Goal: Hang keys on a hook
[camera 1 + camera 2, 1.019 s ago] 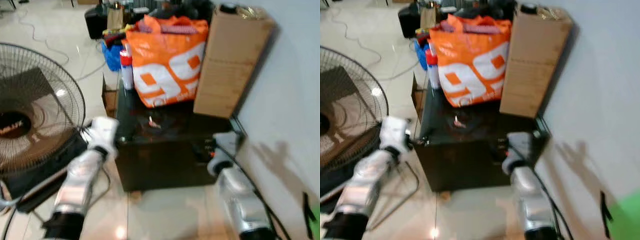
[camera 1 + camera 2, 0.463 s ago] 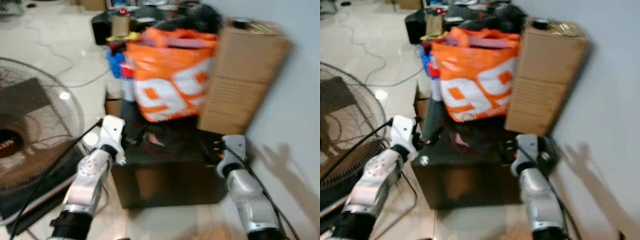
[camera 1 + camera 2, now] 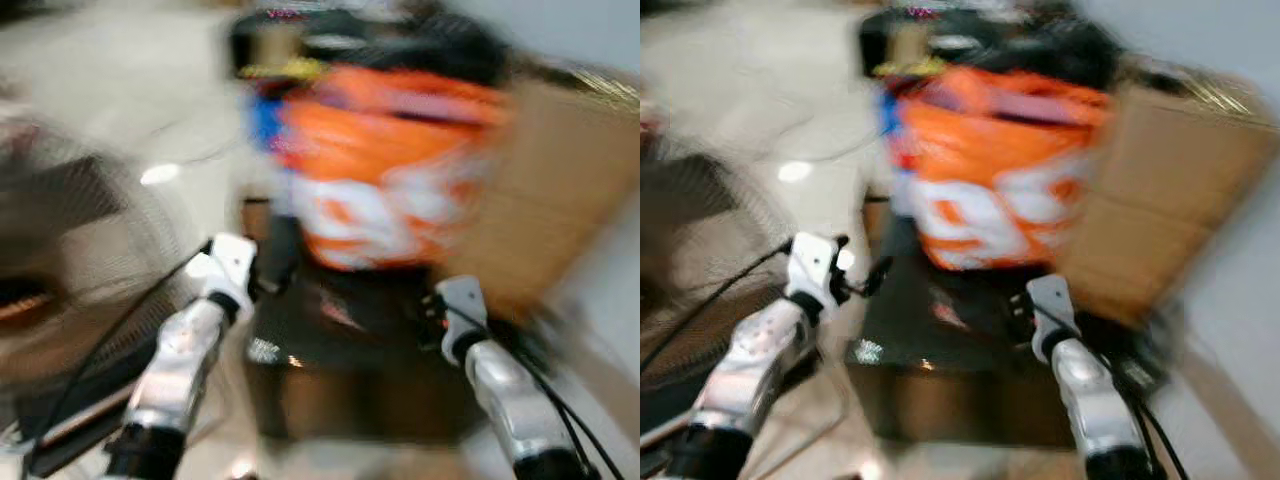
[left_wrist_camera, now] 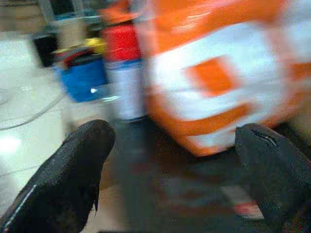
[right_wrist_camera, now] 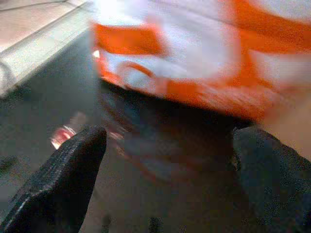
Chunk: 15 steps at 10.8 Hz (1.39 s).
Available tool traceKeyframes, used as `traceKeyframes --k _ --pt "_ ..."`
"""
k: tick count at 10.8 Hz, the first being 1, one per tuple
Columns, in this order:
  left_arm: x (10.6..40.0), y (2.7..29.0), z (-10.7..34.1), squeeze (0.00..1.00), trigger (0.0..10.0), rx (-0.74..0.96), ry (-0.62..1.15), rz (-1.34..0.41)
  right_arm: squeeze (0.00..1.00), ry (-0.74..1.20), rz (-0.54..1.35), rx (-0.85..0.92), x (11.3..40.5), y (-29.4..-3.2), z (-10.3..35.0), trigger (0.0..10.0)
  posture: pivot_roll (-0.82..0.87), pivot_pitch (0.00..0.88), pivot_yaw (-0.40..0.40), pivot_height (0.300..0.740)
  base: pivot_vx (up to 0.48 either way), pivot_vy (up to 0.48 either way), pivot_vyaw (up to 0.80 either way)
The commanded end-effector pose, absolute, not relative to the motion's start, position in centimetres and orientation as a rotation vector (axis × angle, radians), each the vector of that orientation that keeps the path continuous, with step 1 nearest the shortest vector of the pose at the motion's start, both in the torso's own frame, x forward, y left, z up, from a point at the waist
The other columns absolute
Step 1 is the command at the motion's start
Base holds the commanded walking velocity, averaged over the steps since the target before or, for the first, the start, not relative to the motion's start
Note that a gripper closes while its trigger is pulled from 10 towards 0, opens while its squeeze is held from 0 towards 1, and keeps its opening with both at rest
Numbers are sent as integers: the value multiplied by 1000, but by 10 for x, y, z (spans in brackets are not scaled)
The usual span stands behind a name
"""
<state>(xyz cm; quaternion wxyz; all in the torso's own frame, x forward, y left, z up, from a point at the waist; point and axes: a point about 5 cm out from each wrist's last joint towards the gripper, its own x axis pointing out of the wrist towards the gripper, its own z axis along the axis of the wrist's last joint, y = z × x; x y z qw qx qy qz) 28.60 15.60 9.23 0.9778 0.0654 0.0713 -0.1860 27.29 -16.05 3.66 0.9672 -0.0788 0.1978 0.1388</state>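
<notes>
Head views heavily blurred. Both arms raised toward a dark worktop [image 3: 970,350] w/ an orange-and-white bag [image 3: 990,180] on it and a brown cardboard box [image 3: 1160,220] beside the bag. Left gripper [image 4: 170,160] hangs over the worktop's left edge, fingers [image 4: 68,174] spread wide, nothing between them; its wrist view adds a red-capped white bottle [image 4: 121,73] and a blue container [image 4: 80,80] left of the bag. Right gripper [image 5: 170,179] spread open & empty over the dark top; its wrist view catches a small reddish item [image 5: 63,136], possibly the keys, lying before the bag; too smeared to confirm.
</notes>
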Motion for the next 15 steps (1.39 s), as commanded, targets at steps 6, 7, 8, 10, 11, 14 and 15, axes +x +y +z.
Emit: traceKeyframes --k 6,7,8,10,11,14,15 --pt "283 152 85 0 10000 269 219 -546 1000 543 433 -238 273 -171 18 10000 -74 0 -24 740 43 0 0" --pt "284 151 84 0 10000 283 235 -580 1000 555 485 -232 273 -166 17 10000 -75 0 -26 740 0 0 0" --pt "283 151 80 0 10000 311 270 -613 1000 567 562 -224 271 -158 16 10000 -76 0 -27 740 0 0 0" --pt "275 158 61 0 10000 431 427 -691 0 661 684 -192 264 -142 5 10000 -79 0 -25 740 0 0 0" --pt "272 161 58 0 10000 422 461 -691 0 690 684 -187 263 -136 -3 10000 -78 0 -24 740 0 0 0" --pt "262 164 61 0 10000 435 474 -738 0 672 611 -171 268 -123 -10 10000 -50 0 -34 740 0 0 0" --pt "253 163 65 0 10000 421 475 -791 0 715 533 -174 270 -121 -17 10000 -40 0 -42 740 0 0 0"
